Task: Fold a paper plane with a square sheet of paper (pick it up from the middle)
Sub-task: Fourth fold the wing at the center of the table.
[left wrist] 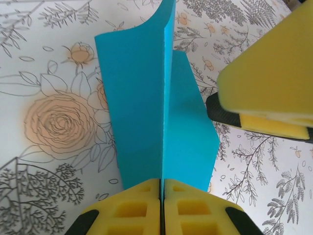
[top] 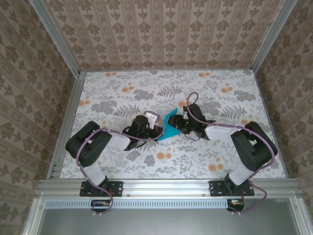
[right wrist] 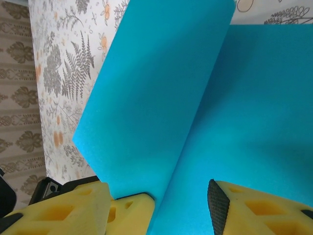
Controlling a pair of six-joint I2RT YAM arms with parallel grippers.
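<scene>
Item: square sheet of paper (top: pixel 169 128), teal, half-folded, was at the centre of the table (top: pixel 112 98); judged light, limp and easily creased, best held along its fold. Left gripper (left wrist: pixel 161 196), at its 9 o'clock, was clenched on that fold. Right gripper (right wrist: pixel 161 210), at 3 o'clock, was released, jaws straddling the sheet.

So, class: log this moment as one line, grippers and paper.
left gripper: shut on sheet crease | right gripper: open, sheet between its fingers | sheet: creased, one flap upright
</scene>
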